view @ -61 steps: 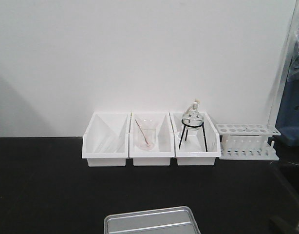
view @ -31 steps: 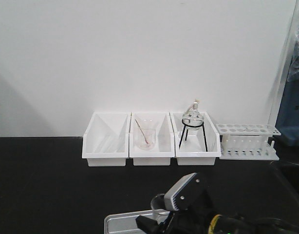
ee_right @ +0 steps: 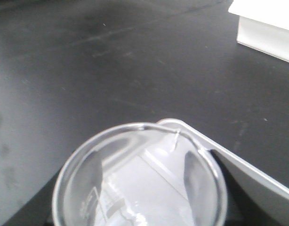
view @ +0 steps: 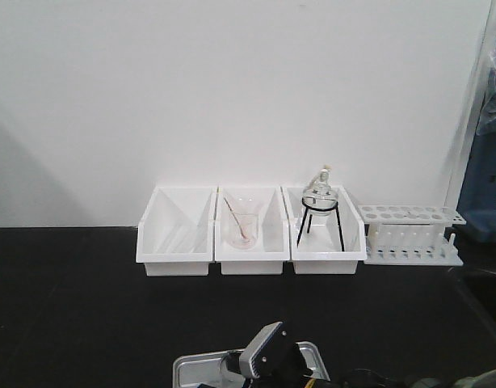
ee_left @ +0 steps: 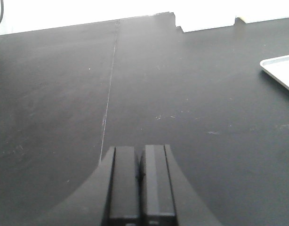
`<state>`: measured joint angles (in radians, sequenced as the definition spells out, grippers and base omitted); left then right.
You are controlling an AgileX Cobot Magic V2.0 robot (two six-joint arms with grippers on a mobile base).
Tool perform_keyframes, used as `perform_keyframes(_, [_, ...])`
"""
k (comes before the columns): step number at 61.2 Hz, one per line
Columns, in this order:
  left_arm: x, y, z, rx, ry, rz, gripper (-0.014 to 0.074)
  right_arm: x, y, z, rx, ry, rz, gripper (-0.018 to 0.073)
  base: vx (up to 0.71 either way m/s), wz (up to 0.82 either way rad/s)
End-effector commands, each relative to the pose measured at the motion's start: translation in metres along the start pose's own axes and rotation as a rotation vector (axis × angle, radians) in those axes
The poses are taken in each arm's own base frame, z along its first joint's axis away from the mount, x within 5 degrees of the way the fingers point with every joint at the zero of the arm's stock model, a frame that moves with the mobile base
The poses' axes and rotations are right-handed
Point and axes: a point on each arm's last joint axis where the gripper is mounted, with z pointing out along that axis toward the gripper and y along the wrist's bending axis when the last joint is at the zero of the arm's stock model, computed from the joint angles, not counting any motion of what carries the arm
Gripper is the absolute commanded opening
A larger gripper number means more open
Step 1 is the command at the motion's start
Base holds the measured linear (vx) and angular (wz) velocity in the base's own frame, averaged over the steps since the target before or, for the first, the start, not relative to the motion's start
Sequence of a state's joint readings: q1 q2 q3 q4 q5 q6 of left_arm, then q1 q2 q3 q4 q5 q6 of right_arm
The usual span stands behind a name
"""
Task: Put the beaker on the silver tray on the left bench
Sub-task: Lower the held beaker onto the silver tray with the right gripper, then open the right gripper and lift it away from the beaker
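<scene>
Right wrist view shows the beaker (ee_right: 140, 179) from above, its round mouth filling the lower frame, with the pale corner of the silver tray (ee_right: 257, 176) directly beneath it. Dark shapes behind the glass on either side look like the fingers of the right gripper (view: 268, 364) pinching the beaker. From the front view that arm sits low over the near edge of the tray, though the glass itself is too hard to pick out there.

The left gripper (ee_left: 140, 181) hovers over the bare black bench (ee_left: 182, 94), fingers pressed together, holding nothing, with the tray's corner just visible at its far right.

I judge the step in hand to be the set-down. To do it well, the arm should carry the beaker a little further in from the tray's rounded corner so its base lands flat on the floor of the tray, not on the raised rim. It should lower upright and let go only once the glass is resting. The white bins (view: 250, 232) at the back stand side by side.
</scene>
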<state>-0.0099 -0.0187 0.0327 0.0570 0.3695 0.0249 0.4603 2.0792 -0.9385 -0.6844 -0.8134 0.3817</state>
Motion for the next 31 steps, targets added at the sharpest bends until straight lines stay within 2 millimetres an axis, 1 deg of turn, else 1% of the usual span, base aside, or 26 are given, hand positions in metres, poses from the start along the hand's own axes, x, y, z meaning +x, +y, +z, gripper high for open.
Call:
perform_keyframes(1, [-0.001,-0.001,0.002,0.006,-0.063,-0.003,0.0001,-0.027,-0.005,-0.002,0.028,-0.118,-0.062,-0.0011,0.00,0.00])
perform_keyframes(20, [-0.001,-0.001,0.002,0.006,-0.063,-0.003,0.0001,-0.018,-0.009,-0.001,0.061,-0.054,-0.045,-0.0009,0.00,0.00])
perform_keyframes(31, [-0.001,-0.001,0.002,0.006,-0.063,-0.003,0.0001,-0.005,-0.012,0.001,0.084,0.033,-0.036,-0.0007,0.00,0.00])
